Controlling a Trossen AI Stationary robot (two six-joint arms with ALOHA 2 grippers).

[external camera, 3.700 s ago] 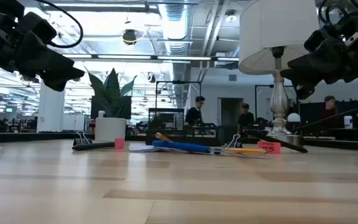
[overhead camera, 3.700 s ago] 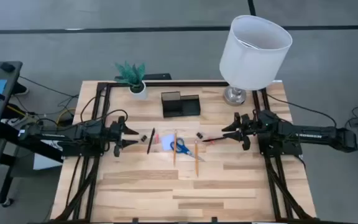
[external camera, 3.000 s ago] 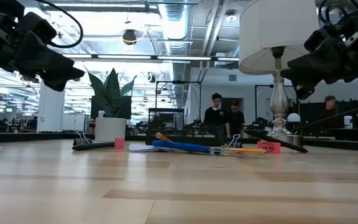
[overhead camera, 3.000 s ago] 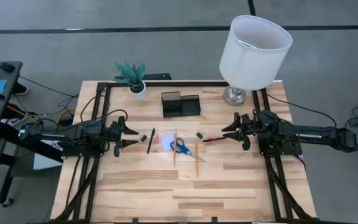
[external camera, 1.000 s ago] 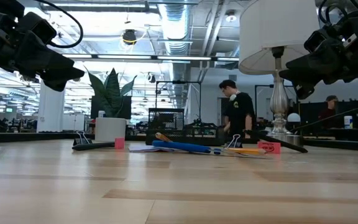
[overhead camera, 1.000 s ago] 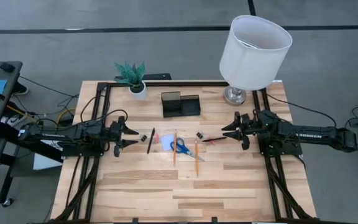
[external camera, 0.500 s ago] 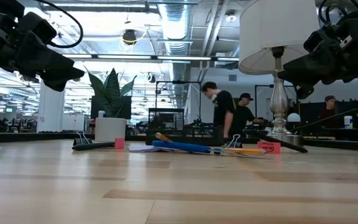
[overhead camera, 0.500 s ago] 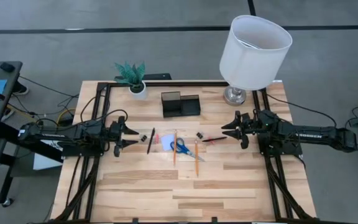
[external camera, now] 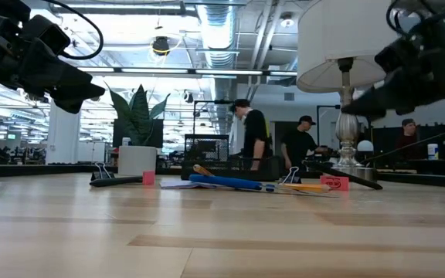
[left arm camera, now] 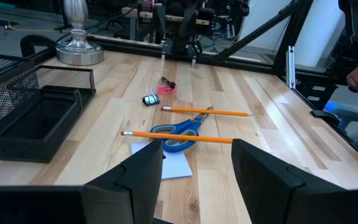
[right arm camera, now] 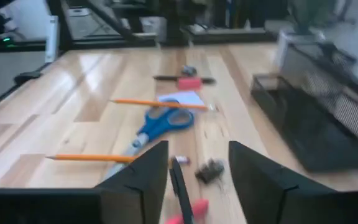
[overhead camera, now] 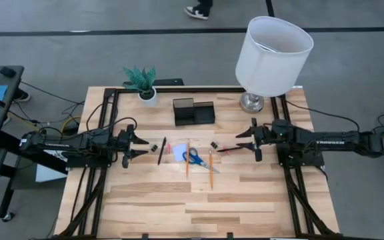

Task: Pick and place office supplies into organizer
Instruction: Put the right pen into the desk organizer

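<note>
Organizer (overhead camera: 193, 111), black mesh, is set at the table's far edge between the potted plant (overhead camera: 143, 83) and the white-shaded lamp (overhead camera: 270, 53); nothing is seen inside it. In front of the organizer, the blue-handled scissors (overhead camera: 194, 158) are laid over a pale note pad (overhead camera: 177, 153) between two wooden pencils (overhead camera: 187, 157) (overhead camera: 211, 167), with a black pen (overhead camera: 161, 151) and a binder clip (overhead camera: 153, 145) to the left and a second binder clip (overhead camera: 214, 145) and black pen (overhead camera: 229, 149) to the right. Left gripper (overhead camera: 139, 143) is held left of the supplies and right gripper (overhead camera: 244, 140) right of them beside the black pen there, both above the table, fingers apart, nothing gripped.
</note>
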